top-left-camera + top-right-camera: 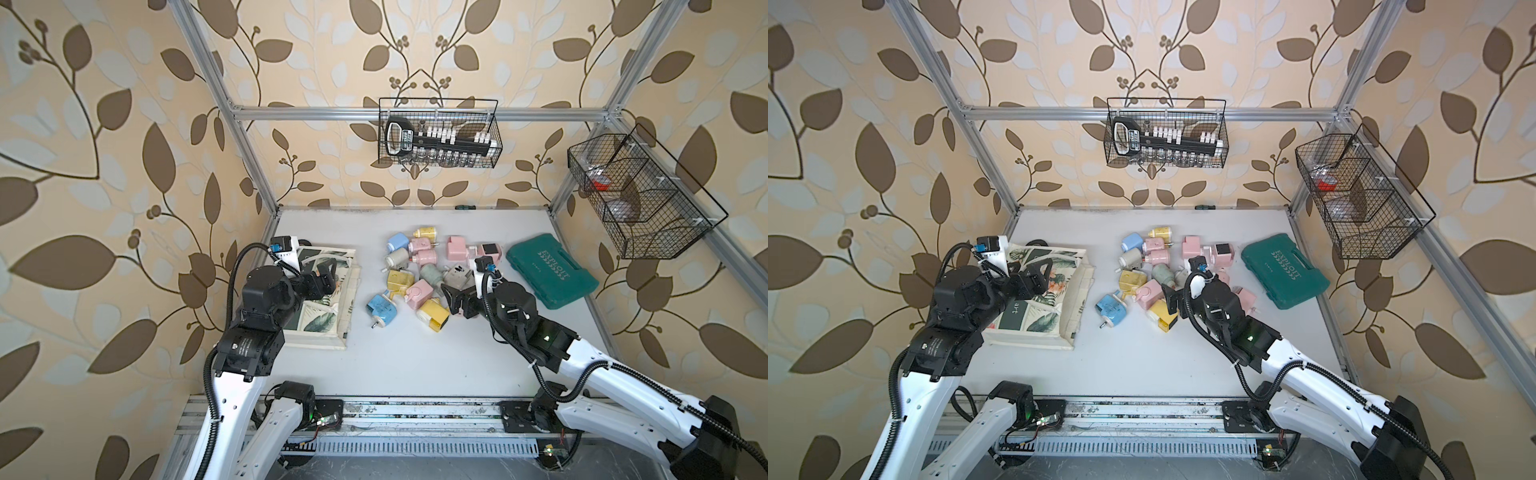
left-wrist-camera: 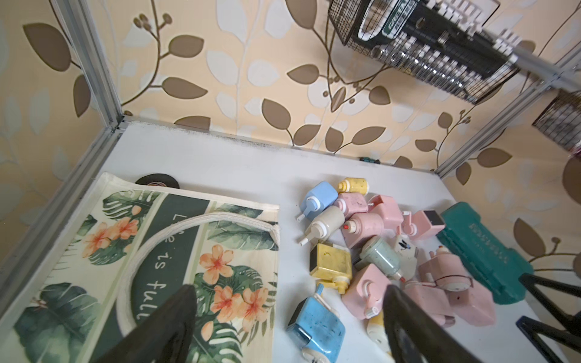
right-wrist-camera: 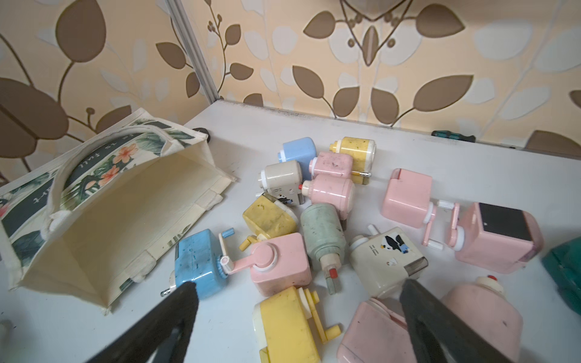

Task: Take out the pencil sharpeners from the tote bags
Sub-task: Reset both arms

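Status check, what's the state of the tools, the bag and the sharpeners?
Both tools open, empty: left tool over the bag, right tool over the sharpeners. Bag's visible inside looks empty. Nothing blocking.

From my remote seat, both top views look down from high above the arm bases toward the back wall, taking in the whole white table (image 1: pixel 415 357), side by side and nearly identical. My left wrist camera sits low over the tote bag (image 2: pixel 94 239), facing across to the pencil sharpeners (image 2: pixel 371 251). My right wrist camera hangs close over that same pile, looking toward the bag's open mouth. All four views share the pile and the bag.
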`<action>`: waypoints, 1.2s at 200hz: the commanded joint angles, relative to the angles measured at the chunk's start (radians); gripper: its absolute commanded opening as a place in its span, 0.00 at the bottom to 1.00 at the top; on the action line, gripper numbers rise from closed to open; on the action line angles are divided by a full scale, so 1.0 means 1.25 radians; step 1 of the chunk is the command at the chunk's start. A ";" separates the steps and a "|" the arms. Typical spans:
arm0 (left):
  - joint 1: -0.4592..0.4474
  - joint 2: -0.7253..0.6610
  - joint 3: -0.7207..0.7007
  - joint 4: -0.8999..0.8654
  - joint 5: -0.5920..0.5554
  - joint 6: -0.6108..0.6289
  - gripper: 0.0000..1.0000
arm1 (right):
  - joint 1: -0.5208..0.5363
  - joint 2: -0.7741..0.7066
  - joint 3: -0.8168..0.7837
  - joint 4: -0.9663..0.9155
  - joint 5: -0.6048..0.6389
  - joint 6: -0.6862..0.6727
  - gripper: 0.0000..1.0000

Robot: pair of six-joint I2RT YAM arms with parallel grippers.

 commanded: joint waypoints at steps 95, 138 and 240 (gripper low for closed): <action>0.009 0.025 -0.329 0.486 -0.252 -0.019 0.94 | -0.188 -0.140 -0.246 0.170 0.226 -0.050 0.99; 0.007 0.128 -0.399 0.606 -0.276 0.026 0.93 | -0.247 -0.014 -0.257 0.249 0.226 -0.059 0.99; 0.007 0.519 -0.508 1.019 -0.231 0.211 0.94 | -0.457 0.327 -0.323 0.756 0.194 -0.129 0.99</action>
